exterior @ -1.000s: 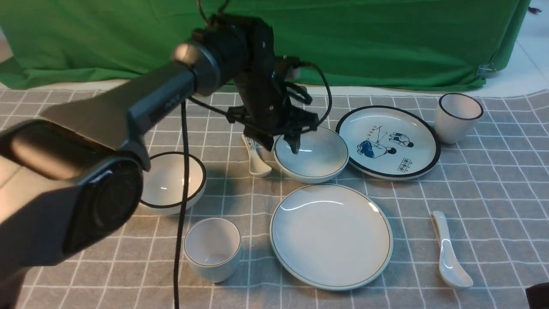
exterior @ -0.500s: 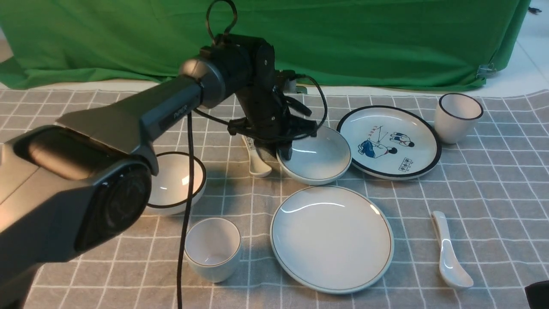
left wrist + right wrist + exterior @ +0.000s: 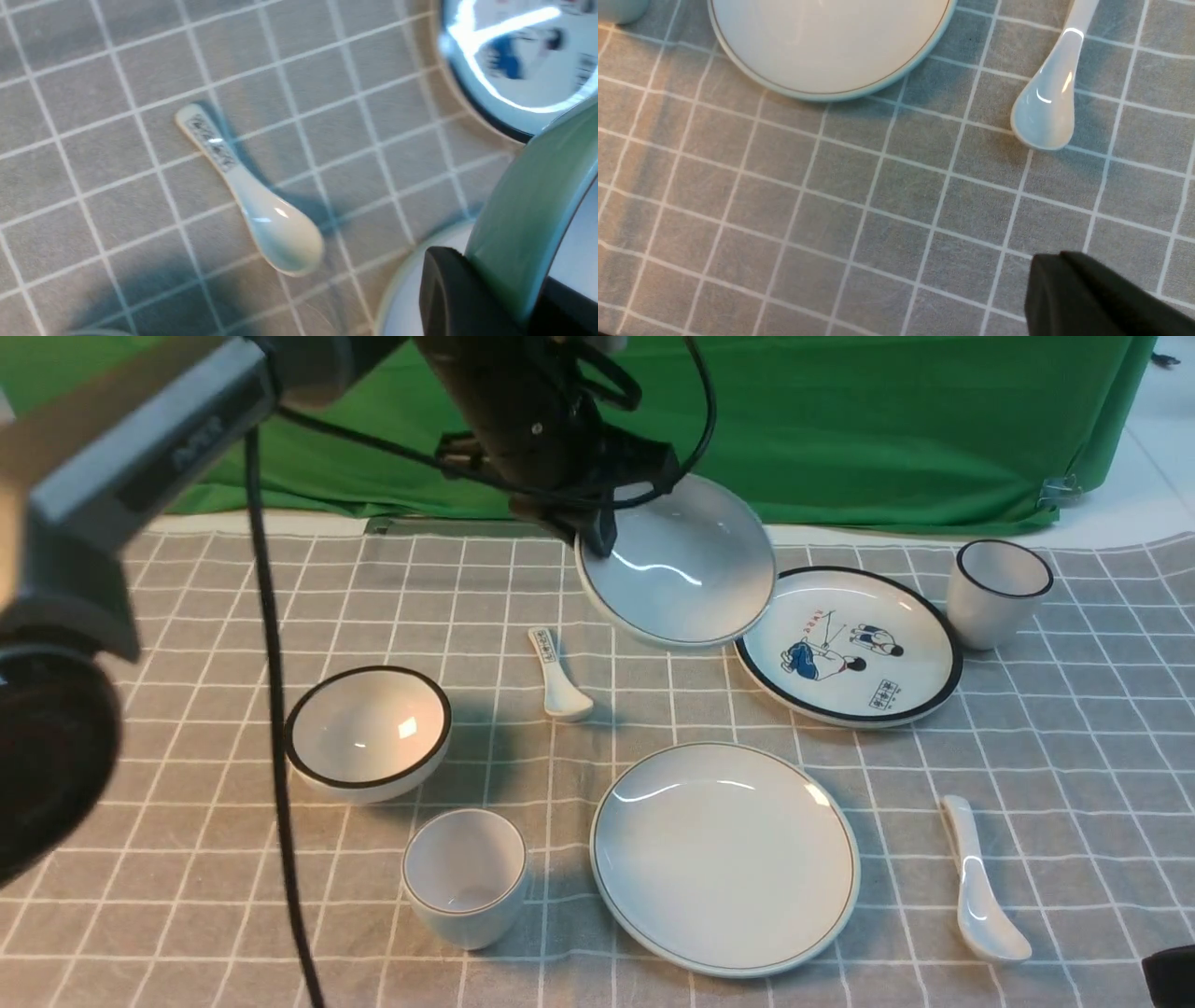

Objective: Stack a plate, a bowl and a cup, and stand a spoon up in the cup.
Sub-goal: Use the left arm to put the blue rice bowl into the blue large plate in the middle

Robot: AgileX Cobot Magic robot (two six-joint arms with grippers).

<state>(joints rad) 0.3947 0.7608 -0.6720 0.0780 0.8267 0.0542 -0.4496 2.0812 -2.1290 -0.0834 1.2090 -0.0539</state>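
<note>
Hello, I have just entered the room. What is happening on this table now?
The robot's left claw grips the plain bowl by its edge and holds it tilted in the air. The plain plate, which should go under it, lies on the table with nothing on it. The plain cup and the longer spoon also lie apart, so nothing is stacked yet.

Plate [image 3: 725,859]: round, bluish-white, thin dark rim line; flat on tabletop. Bowl [image 3: 677,560]: shallow, matching rim line; raised, tilted, gripped at its edge. Cup [image 3: 464,877]: small, handleless, same finish; upright, empty, left of plate. Spoon [image 3: 985,887]: glossy plain white ceramic; lying right of plate.
</note>
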